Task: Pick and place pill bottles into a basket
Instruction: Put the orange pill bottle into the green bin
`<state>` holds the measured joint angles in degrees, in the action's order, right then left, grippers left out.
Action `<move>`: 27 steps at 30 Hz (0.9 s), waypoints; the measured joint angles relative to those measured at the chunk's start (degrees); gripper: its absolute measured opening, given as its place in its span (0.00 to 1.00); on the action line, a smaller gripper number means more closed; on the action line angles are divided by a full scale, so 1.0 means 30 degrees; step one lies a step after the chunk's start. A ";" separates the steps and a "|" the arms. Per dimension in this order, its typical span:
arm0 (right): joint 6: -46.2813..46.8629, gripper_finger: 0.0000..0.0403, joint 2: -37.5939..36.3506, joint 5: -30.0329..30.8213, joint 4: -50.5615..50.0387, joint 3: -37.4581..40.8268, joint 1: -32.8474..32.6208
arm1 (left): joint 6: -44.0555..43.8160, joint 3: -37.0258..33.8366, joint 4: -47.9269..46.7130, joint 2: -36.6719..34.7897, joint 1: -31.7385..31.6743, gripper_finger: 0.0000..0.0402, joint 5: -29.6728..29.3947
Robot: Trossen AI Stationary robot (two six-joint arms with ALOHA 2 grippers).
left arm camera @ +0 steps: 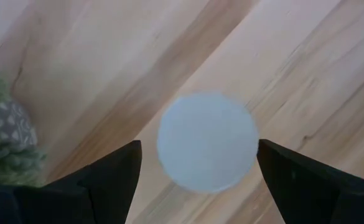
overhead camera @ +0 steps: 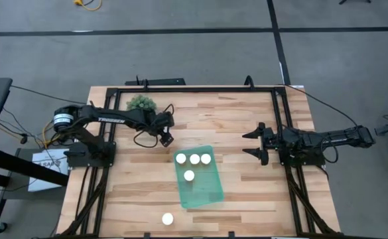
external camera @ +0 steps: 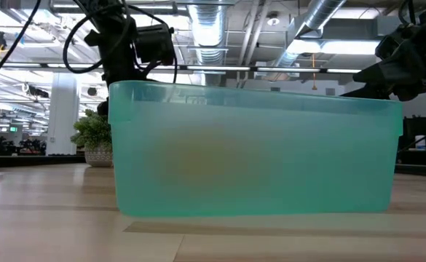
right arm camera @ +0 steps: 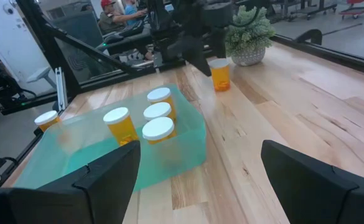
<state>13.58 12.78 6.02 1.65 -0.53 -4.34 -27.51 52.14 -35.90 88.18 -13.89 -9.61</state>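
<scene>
The teal basket [overhead camera: 200, 189] lies in the middle of the table and fills the low view [external camera: 256, 153]. Three pill bottles [overhead camera: 195, 159] stand in a row at its far end and one [overhead camera: 189, 175] in front of them; they also show in the right wrist view [right arm camera: 158, 127]. One bottle [overhead camera: 168, 218] stands on the table near the front edge. Another bottle [right arm camera: 220, 73] stands upright on the wood left of the basket, its white cap [left arm camera: 208, 142] under my left gripper [overhead camera: 166, 138]. That gripper is open, with a finger on either side of the cap. My right gripper [overhead camera: 252, 144] is open and empty, right of the basket.
A small green plant [overhead camera: 141, 103] in a pot stands at the far left, close behind my left gripper. Black frame rails [overhead camera: 283, 119] run along the table's edges. A person [right arm camera: 110, 9] sits in the room beyond the table.
</scene>
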 joint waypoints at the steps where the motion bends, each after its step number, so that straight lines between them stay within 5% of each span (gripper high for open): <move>1: 0.0000 0.81 0.0000 0.0000 0.0000 -0.0001 0.0000 | 0.0020 0.0000 0.0102 0.0007 0.0000 0.77 0.0008; 10: 0.0000 0.81 0.0000 0.0000 0.0000 -0.0001 0.0000 | 0.0231 0.0000 0.0768 0.0000 0.0005 0.75 0.0165; 21: -0.0005 0.81 0.0000 0.0000 0.0007 -0.0001 -0.0001 | 0.0751 0.0000 0.0764 -0.0007 0.0007 0.48 0.0444; 27: 0.0000 0.81 0.0000 0.0000 0.0007 -0.0001 0.0000 | 0.0944 0.0360 0.0722 0.0000 0.0010 0.51 0.0459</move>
<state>13.58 12.78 6.02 1.67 -0.54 -4.34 -24.67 53.22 -33.73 88.18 -13.86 -8.23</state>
